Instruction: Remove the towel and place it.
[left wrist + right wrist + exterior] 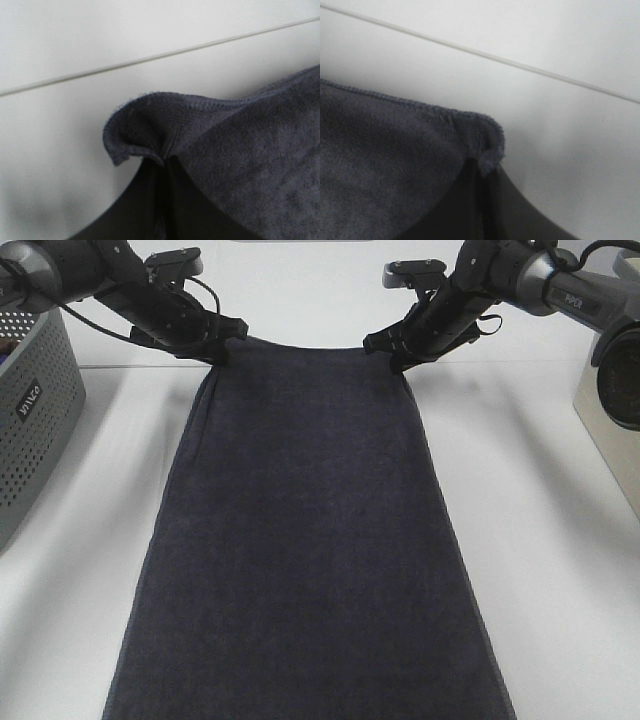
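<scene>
The towel (pixel 310 560) fills the lower and middle part of the exterior high view, a long dark charcoal-navy strip lying on the white table (pixel 560 570). Its near end runs out of the bottom edge of the frame, and it narrows toward the far end in the upper centre.

At the left edge of the frame stands a grey perforated basket (pixel 30 420), beside the towel but apart from it. It bears a small dark label with white letters set sideways, too small to read with certainty. At the right edge a beige and dark device (pixel 610 390) is cut off by the frame.

At the far end, the left gripper (pixel 222 348) pinches the towel's upper-left corner, its jaws pressed together on the cloth. In the left wrist view the stitched hem (pixel 200 102) curls up just beyond the black fingertips (pixel 150 200).

The right gripper (pixel 395 355) likewise pinches the upper-right corner, with the hem bunched at its fingers (pixel 470 205). Small white lettering on the right arm (pixel 570 302) is illegible.
</scene>
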Controlling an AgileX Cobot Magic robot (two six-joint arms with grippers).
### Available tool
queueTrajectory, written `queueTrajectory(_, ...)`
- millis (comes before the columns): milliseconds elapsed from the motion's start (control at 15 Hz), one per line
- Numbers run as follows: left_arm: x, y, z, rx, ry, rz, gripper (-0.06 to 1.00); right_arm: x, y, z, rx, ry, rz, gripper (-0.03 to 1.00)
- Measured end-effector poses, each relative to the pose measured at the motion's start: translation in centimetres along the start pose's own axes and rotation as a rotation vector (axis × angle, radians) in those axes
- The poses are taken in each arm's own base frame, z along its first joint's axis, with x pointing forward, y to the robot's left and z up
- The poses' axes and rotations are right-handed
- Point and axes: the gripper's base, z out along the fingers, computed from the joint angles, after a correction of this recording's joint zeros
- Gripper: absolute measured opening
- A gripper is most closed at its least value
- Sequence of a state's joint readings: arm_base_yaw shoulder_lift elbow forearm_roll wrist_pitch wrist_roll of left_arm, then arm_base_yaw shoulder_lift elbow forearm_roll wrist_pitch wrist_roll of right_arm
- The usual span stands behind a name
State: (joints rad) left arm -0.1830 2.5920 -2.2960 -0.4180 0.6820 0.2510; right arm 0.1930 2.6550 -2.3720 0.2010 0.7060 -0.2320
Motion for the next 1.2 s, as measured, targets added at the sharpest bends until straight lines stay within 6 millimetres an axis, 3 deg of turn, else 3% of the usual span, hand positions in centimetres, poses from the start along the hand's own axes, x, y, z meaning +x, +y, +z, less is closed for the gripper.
queueTrajectory(733,-1.8,0.5,-0.2,-0.058,-0.201,0.061,0.02,-2.0,-0.5,-0.2,0.051,-0.216,0.0,0.01)
queueTrajectory(933,-1.8,0.6,0.1,-0.066,-0.218,0.062,0.02,-1.9,-0.5,-0.1,0.051,-0.214,0.0,0.01)
queueTrajectory(1200,-0.5,1.3,1.8,-0.078,-0.205,0.055,0.02,-0.7,-0.6,1.7,0.045,-0.183,0.012,0.01)
